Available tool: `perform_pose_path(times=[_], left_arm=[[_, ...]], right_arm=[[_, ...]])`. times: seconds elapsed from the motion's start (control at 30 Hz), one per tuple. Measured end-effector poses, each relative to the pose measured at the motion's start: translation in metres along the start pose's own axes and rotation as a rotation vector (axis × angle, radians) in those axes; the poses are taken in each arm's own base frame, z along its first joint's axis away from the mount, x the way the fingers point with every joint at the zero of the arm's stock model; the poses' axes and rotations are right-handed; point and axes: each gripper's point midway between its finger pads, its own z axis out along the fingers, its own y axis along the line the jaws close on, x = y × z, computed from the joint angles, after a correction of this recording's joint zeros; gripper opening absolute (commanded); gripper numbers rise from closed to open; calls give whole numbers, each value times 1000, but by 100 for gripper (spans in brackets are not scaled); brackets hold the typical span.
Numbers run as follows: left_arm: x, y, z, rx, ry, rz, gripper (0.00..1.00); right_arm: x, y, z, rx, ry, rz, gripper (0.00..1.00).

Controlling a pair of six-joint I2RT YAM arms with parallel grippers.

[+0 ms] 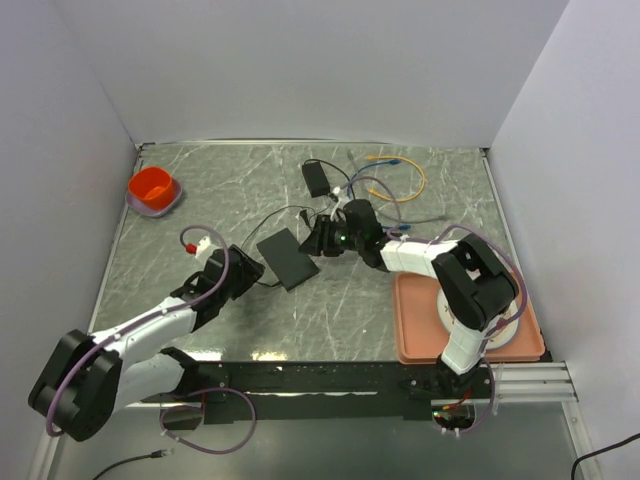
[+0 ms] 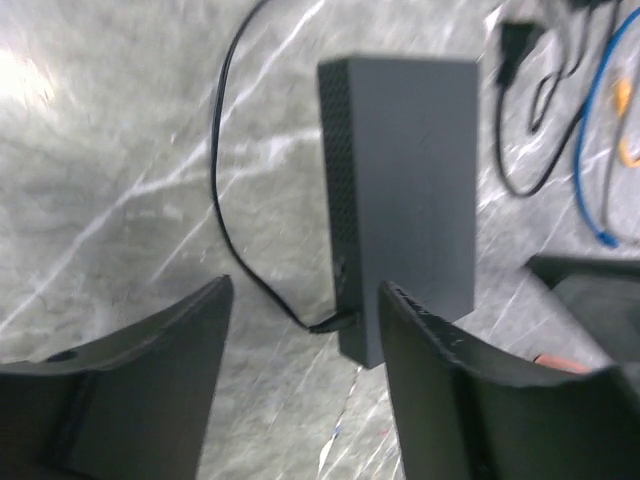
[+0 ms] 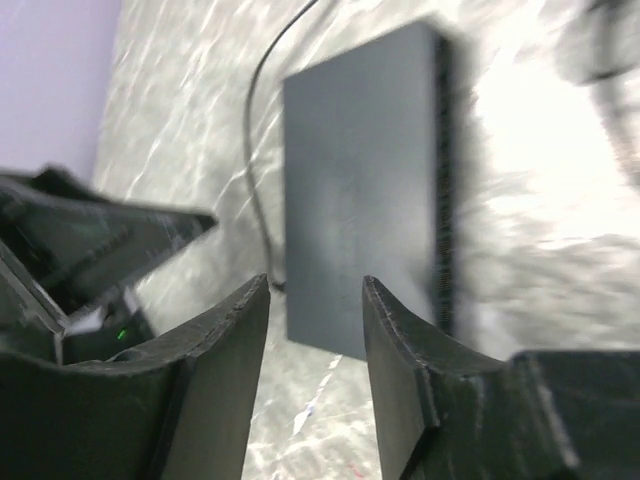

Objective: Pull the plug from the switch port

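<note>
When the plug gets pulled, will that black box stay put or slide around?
Probably slides: the box lies flat on a smooth, glossy table. It looks rigid and low, so tipping seems unlikely. The thin cable curves loosely, so it's likely floppy and would tug the box along.

The whole table (image 1: 230, 180) is seen from high behind the near edge. The box (image 2: 400, 180) is shared, viewed closely from its left and right by the wrist cameras.
</note>
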Motion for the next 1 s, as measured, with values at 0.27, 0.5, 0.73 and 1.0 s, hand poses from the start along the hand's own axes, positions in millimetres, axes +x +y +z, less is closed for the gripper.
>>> perform_pose_path(times=[0.27, 0.5, 0.73, 1.0], left_arm=[[34, 11, 3, 12, 140, -10, 37], [46, 17, 8, -3, 189, -11, 37], [49, 2, 25, 15, 211, -21, 38], [16, 5, 47, -29, 148, -89, 43]], right_arm=[[-9, -66, -11, 227, 1, 51, 21], [20, -78, 0, 259, 74, 61, 18], [36, -64, 7, 208, 87, 37, 17], [43, -47, 23, 178, 101, -39, 13]])
